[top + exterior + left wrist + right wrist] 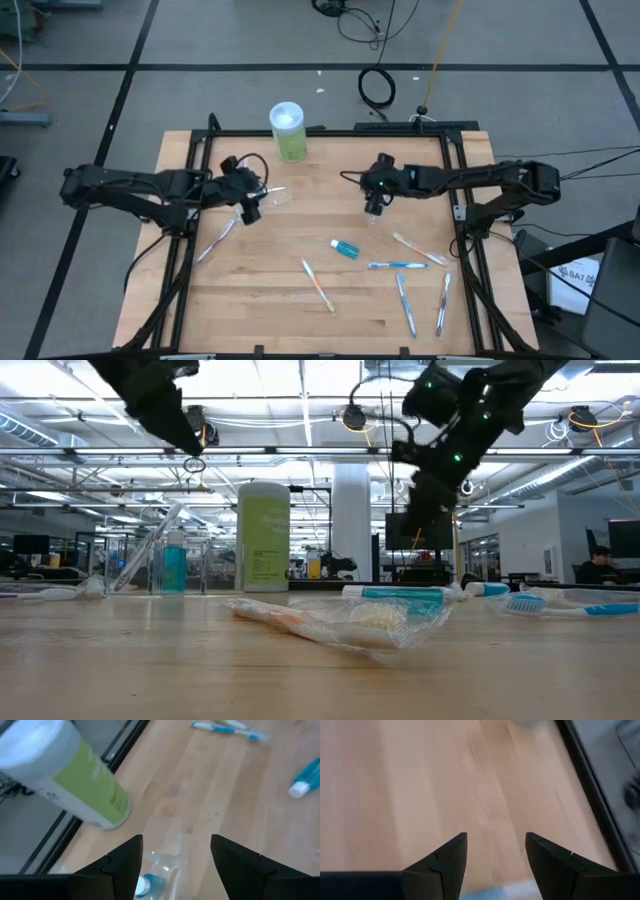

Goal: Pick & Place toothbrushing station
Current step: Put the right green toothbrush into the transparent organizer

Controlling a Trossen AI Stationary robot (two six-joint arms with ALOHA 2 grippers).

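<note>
A robotics lab or test hall in an open industrial space is showing here. A wooden table [270,290] is sitting inside a black metal frame [196,160] on a grey floor [100,100] crossed by dark tape lines, with black cables [376,88] lying coiled toward twelve o'clock of the table. In the low view, long rows of ceiling strip lights [300,400] and exposed pipes and rails [300,452] are running overhead, a white column [352,520] is standing behind the table, and monitors [625,545] and desks are filling the background, where a person [598,565] is sitting at three o'clock.
</note>
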